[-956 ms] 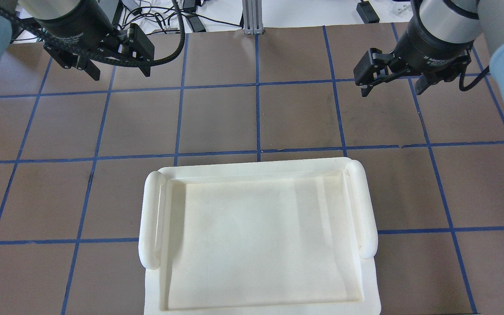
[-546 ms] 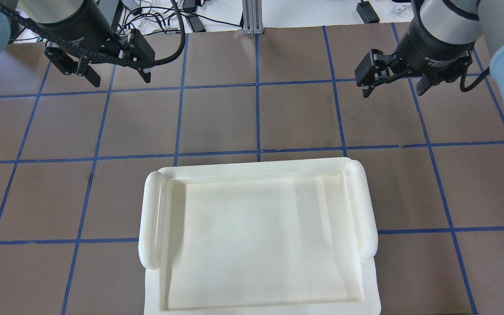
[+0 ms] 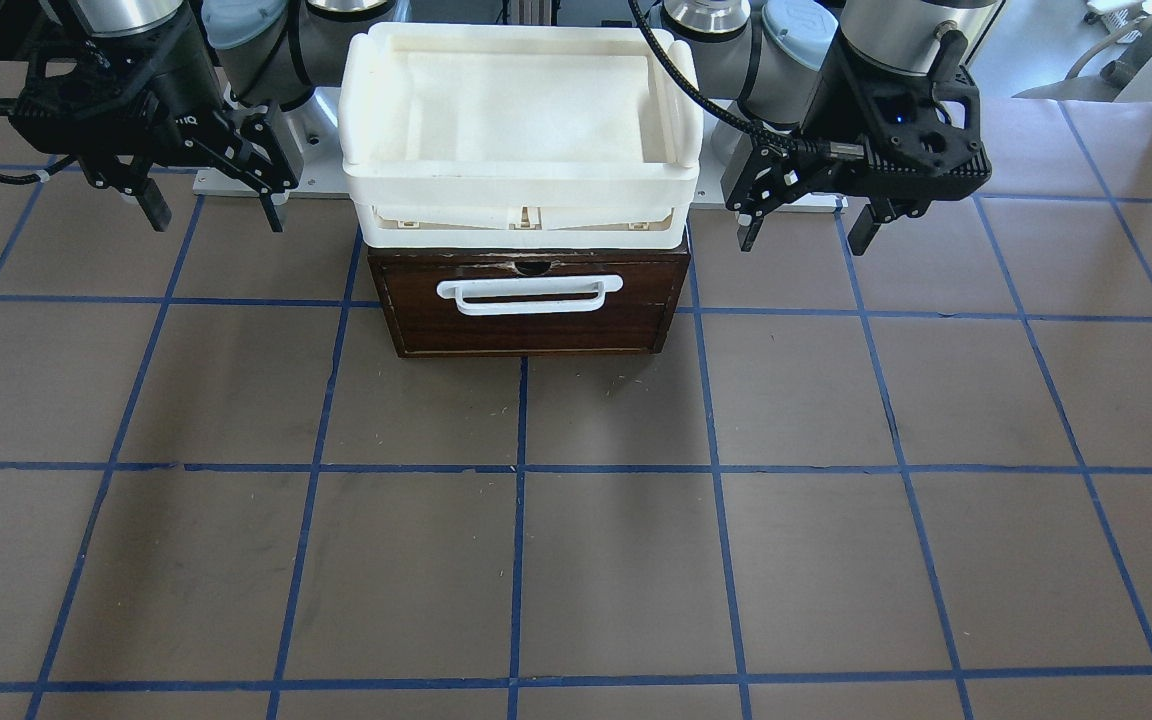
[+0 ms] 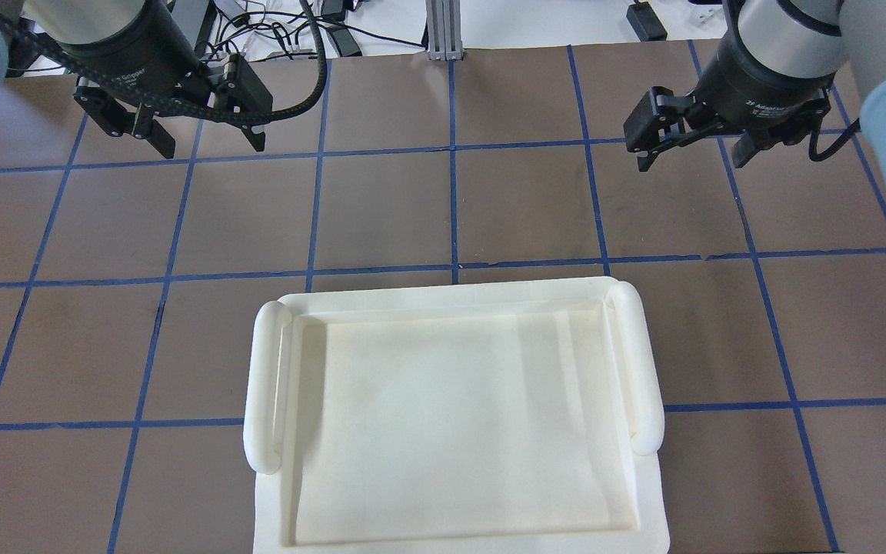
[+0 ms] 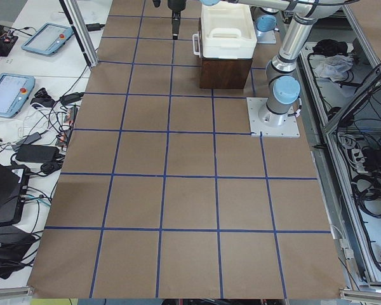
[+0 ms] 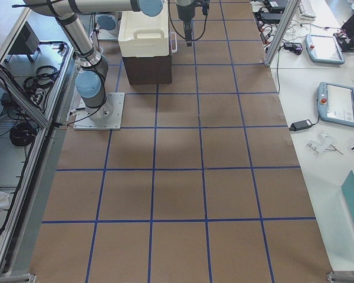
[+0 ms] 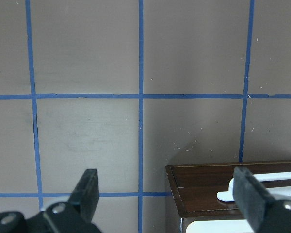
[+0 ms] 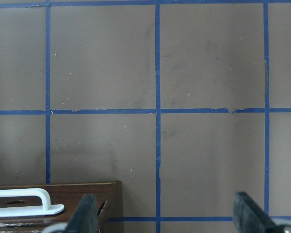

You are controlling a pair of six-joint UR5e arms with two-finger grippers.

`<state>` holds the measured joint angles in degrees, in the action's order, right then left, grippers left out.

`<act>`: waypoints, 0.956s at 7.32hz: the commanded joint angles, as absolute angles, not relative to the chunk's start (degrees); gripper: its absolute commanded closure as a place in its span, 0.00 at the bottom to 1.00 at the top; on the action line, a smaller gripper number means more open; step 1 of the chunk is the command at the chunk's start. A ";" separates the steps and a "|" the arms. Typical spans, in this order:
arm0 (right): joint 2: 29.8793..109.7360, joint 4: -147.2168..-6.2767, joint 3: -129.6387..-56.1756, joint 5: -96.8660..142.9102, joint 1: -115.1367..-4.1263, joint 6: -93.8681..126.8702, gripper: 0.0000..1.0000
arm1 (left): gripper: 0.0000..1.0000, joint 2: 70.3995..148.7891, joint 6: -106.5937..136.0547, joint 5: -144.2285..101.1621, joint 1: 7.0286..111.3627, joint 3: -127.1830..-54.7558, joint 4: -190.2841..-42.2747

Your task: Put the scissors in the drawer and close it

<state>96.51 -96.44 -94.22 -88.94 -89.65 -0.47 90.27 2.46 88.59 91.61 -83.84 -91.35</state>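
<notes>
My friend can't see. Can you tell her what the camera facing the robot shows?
A dark brown drawer with a white handle, apparently shut, sits under a cream tray on a brown table gridded with blue tape. The left gripper and right gripper hang open and empty on either side. No scissors show.

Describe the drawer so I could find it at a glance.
On the brown table gridded with blue tape, look between the robot's left gripper and right gripper. A cream-white tray sits on a dark wooden box there. The drawer is the box's dark brown front, set apart by its white bar handle.
</notes>
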 commanded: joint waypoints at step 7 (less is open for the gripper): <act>96.77 -96.33 -94.22 -89.03 -89.56 -0.44 0.00 | 0.00 89.91 2.46 88.86 91.67 -83.67 -91.93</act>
